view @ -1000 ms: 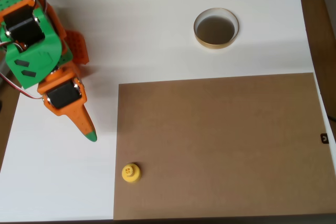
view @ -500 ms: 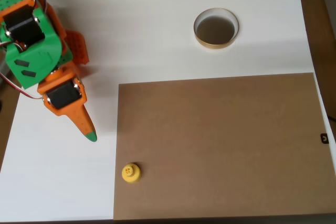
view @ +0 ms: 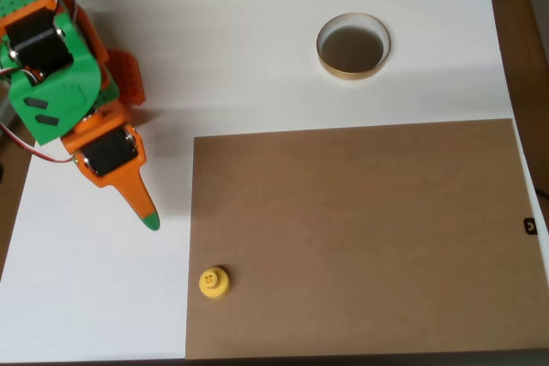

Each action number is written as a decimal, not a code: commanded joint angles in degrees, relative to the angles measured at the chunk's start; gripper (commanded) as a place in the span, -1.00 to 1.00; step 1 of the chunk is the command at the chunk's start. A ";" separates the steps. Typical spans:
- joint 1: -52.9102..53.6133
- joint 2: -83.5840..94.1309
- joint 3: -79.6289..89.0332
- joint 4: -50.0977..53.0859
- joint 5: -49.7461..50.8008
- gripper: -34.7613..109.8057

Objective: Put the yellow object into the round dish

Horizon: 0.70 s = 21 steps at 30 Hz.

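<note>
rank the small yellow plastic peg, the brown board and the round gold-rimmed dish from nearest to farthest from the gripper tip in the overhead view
From the gripper:
1. Brown board, its left edge just right of the tip.
2. Small yellow plastic peg, below and right, on the board's edge.
3. Round gold-rimmed dish, far upper right.

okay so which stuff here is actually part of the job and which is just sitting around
Part of the job:
yellow object, at the board's left edge
round dish, empty, on the white table
gripper, over the table

Just lying about:
brown board
white table
</note>
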 commanded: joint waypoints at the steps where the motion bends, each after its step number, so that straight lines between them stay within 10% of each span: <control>1: 1.49 1.76 -2.29 1.41 -0.70 -0.38; 21: 0.97 1.76 -6.77 4.13 1.41 -0.31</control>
